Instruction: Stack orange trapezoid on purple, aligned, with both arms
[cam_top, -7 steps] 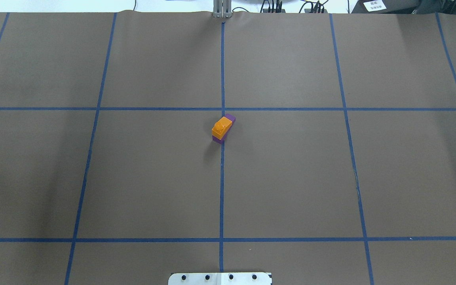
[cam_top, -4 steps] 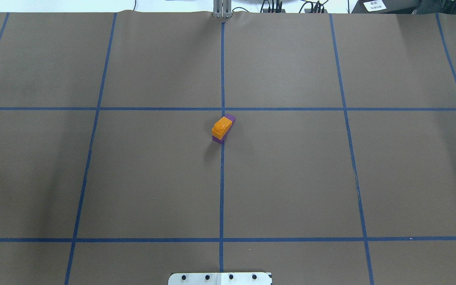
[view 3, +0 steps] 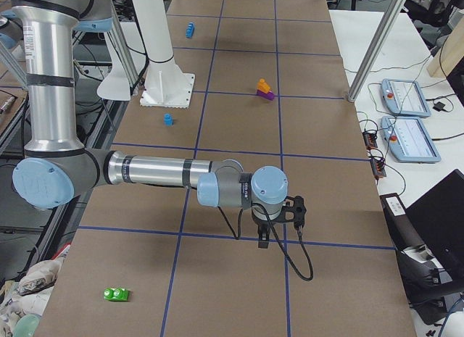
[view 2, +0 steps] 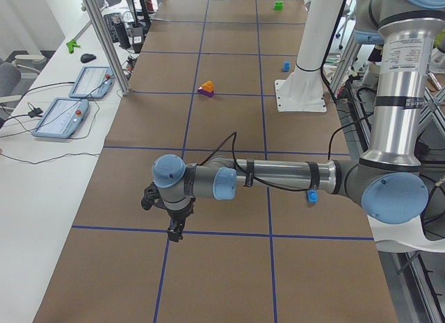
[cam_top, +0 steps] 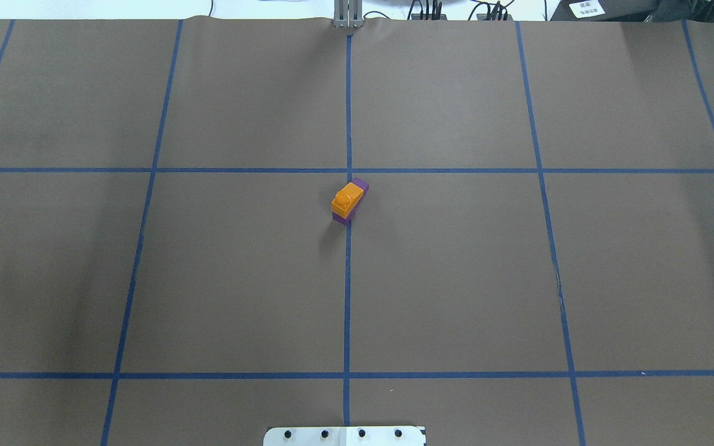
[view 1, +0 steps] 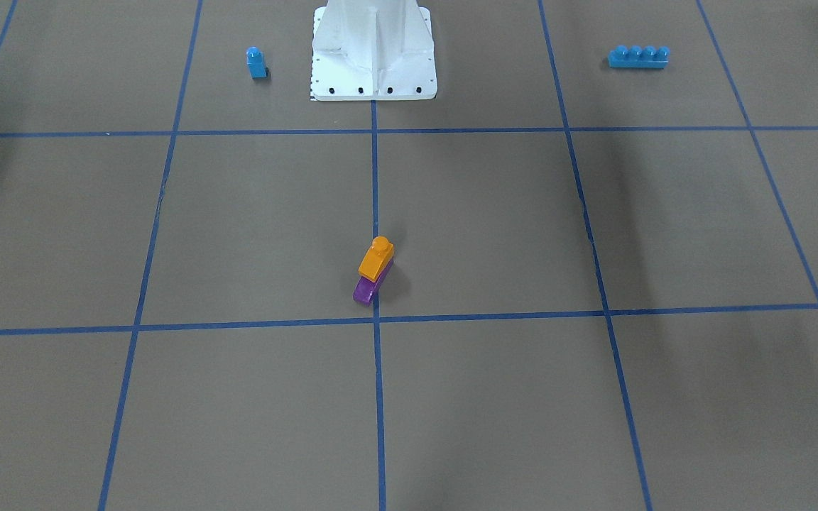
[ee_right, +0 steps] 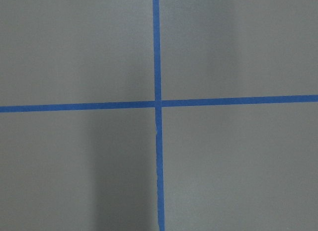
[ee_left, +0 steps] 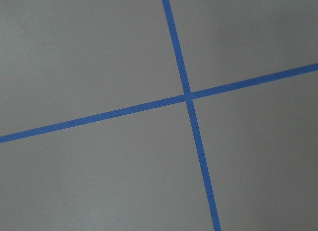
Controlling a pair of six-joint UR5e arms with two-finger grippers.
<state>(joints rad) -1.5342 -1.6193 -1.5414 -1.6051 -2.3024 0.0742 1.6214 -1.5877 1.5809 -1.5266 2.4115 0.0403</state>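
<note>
While the orange trapezoid [cam_top: 347, 199] sits atop the purple [view 1: 364, 291], the left pincer [view 2: 175, 230] and the right pincer [view 3: 263, 239] hang well apart from it, whether spread or pressed together I cannot tell.

L tool [view 2: 174, 234] & R tool [view 3: 262, 240] hang pointing down, grip unclear.

Upper trapezoid [cam_top: 347, 199] sits on lower trapezoid [cam_top: 362, 184] at table centre, on the middle tape line [cam_top: 347, 297], just robot-side of a cross line; the lower one's end sticks out on the side away from the robot. Single-stud brick [view 1: 255, 62] lies to the robot's right of the base pedestal [view 1: 373, 50], four-stud brick [view 1: 637, 57] to its left. Left gripper [view 2: 174, 233] and right gripper [view 3: 263, 239] hang over tape crossings toward opposite table ends.
</note>
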